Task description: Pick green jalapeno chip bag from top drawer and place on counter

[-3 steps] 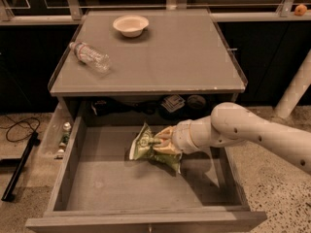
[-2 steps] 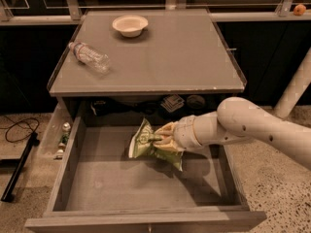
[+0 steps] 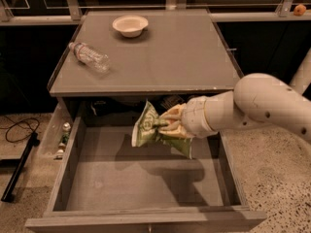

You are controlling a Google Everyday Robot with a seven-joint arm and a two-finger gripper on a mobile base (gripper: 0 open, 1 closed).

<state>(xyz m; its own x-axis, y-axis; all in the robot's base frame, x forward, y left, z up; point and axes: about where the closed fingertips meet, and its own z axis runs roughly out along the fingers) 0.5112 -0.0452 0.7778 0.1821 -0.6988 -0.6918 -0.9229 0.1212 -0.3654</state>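
The green jalapeno chip bag [image 3: 148, 128] is crumpled and held in the air above the open top drawer [image 3: 141, 178], just below the counter's front edge. My gripper [image 3: 167, 123] reaches in from the right on a white arm and is shut on the bag's right side. The counter [image 3: 165, 52] is the flat grey cabinet top behind the drawer.
A clear plastic water bottle [image 3: 89, 56] lies on the counter's left side. A pale bowl [image 3: 129, 24] sits at the counter's back. Small items [image 3: 63, 136] lie in the side gap left of the drawer. A black cable [image 3: 14, 130] runs on the floor at left.
My gripper has lifted the chip bag from the drawer floor up to about the height of the counter's front edge.
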